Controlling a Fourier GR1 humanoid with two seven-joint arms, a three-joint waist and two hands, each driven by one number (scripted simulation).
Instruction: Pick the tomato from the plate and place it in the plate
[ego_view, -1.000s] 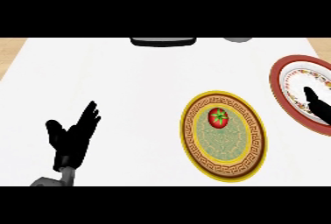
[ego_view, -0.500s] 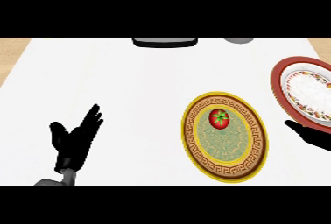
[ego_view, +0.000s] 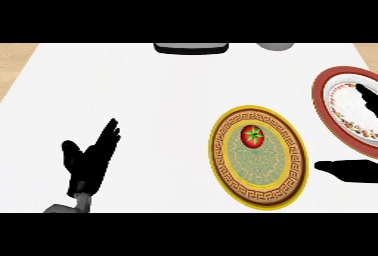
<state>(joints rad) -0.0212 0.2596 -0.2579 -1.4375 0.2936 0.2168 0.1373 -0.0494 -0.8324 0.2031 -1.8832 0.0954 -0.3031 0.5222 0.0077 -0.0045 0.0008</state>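
Left hand (ego_view: 90, 162) is resting at lower left, fingers straight and spread, holding nothing, with bare counter (ego_view: 148, 90) lying between it and the plates. The tomato (ego_view: 252, 136) is sitting on the upper part of the yellow-rimmed plate (ego_view: 221, 172), untouched. Right hand (ego_view: 353, 170) is showing at the right edge, just beside that plate; its finger state cannot be judged. The reach appears to be under way; next, closing over the tomato. The red-rimmed plate (ego_view: 320, 97) is running off the right edge, leaving little room.
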